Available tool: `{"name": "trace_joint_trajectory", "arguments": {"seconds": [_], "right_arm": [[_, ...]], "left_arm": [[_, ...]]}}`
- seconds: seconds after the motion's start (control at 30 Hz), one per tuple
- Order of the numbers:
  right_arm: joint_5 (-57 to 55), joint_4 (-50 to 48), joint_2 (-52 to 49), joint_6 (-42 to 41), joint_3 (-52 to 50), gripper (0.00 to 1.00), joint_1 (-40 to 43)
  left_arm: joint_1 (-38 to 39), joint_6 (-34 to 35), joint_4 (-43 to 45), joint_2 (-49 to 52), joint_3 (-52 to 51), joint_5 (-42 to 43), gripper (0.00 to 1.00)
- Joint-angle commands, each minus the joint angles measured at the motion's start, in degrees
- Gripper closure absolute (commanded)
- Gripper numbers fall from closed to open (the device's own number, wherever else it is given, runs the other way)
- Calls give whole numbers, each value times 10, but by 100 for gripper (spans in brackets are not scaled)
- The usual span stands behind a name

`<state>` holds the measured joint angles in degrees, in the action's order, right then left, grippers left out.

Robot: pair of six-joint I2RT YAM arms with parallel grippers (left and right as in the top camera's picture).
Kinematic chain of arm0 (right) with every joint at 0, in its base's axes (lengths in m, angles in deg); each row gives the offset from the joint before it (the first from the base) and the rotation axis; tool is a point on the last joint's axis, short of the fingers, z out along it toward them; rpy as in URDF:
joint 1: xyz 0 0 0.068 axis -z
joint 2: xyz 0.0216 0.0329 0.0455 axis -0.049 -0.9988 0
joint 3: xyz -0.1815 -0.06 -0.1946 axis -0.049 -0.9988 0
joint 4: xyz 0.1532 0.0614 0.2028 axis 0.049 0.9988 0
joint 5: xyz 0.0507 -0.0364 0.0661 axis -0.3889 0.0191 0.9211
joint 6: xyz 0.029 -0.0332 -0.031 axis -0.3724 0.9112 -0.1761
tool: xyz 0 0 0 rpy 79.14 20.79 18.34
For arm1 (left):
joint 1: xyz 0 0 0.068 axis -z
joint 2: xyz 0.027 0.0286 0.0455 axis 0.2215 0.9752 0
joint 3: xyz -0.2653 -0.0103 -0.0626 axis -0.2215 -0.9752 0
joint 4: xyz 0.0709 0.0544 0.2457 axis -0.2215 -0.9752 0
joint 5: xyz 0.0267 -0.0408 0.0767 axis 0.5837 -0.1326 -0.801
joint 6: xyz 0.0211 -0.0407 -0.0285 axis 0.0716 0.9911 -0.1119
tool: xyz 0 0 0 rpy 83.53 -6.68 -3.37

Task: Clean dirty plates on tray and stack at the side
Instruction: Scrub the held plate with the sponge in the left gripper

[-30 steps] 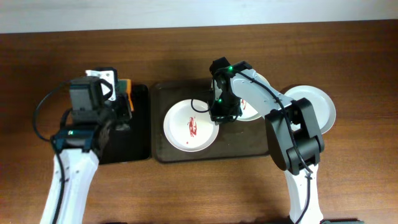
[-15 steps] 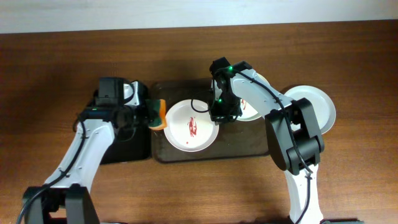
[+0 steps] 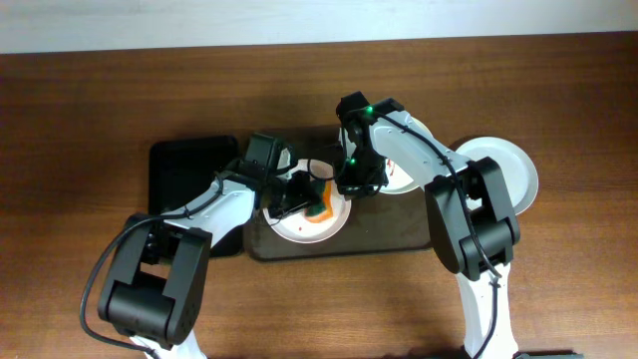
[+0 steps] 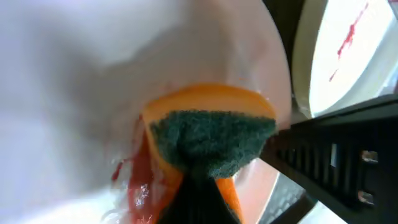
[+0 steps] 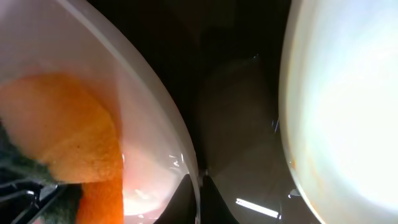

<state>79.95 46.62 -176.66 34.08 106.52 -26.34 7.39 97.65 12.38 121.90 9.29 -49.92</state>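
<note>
Your left gripper [image 3: 307,199] has swung from the black tray [image 3: 184,165] at 9 o'clock onto the smeared plate [image 3: 297,232] in the tray [image 3: 399,241], jaws clamped on the sponge [image 4: 211,134]. Your right gripper [image 3: 356,185] pinches the plate's 3 o'clock rim. The plate looks stiff, slick and breakable, so hold it by the rim.

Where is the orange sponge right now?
Overhead, the sponge sits on the smeared plate in the tray, held by the left pincer, just left of the right pincer at that plate's rim.
</note>
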Motion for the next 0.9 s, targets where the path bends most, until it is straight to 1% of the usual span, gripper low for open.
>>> {"name": "trace_joint_trajectory", "arguments": {"seconds": [0.0, 0.03, 0.07, 0.1, 0.2, 0.27, 0.3, 0.33, 0.37, 0.43, 0.5, 0.57, 0.63, 0.77, 0.83, 0.87], "right_arm": [[-10, 1, 13, 1, -7, 96, -5], [-10, 1, 13, 2, -7, 96, -5], [-10, 1, 13, 1, -7, 96, -5], [-10, 1, 13, 1, -7, 96, -5], [-10, 2, 13, 2, -7, 96, -5], [-10, 2, 13, 2, -7, 96, -5], [-10, 3, 13, 2, -7, 96, -5], [-10, 3, 13, 2, -7, 96, -5], [-10, 3, 13, 1, -7, 96, -5], [-10, 3, 13, 1, -7, 96, -5], [-10, 3, 13, 1, -7, 96, -5], [-10, 3, 13, 1, -7, 96, -5], [-10, 2, 13, 1, -7, 96, -5], [-10, 2, 13, 1, -7, 96, -5], [-10, 2, 13, 2, -7, 96, -5], [-10, 2, 13, 2, -7, 96, -5]], "left_arm": [[-2, 2, -58, 14, 0, -154, 100], [-3, -28, -75, 14, 1, -168, 100], [-4, -38, -89, 10, 1, -173, 100], [-6, -39, -107, 3, 1, -183, 100], [-6, -58, -158, -43, 1, -262, 100], [-7, -71, -170, -84, 1, -277, 100], [-7, -71, -166, -99, 1, -263, 100], [-7, -70, -153, -104, 0, -212, 100], [-7, -54, -139, -103, 0, -175, 100], [-6, -53, -97, -97, 0, -114, 100], [-4, -8, -55, -68, 0, -68, 100], [-4, 12, 2, -30, 0, -7, 100], [-4, 28, 36, 5, 0, 15, 100], [-9, 31, 37, 25, 0, 2, 100], [-20, 31, 12, 21, 0, -2, 100], [-30, 30, -24, 17, 0, -2, 100]]}}
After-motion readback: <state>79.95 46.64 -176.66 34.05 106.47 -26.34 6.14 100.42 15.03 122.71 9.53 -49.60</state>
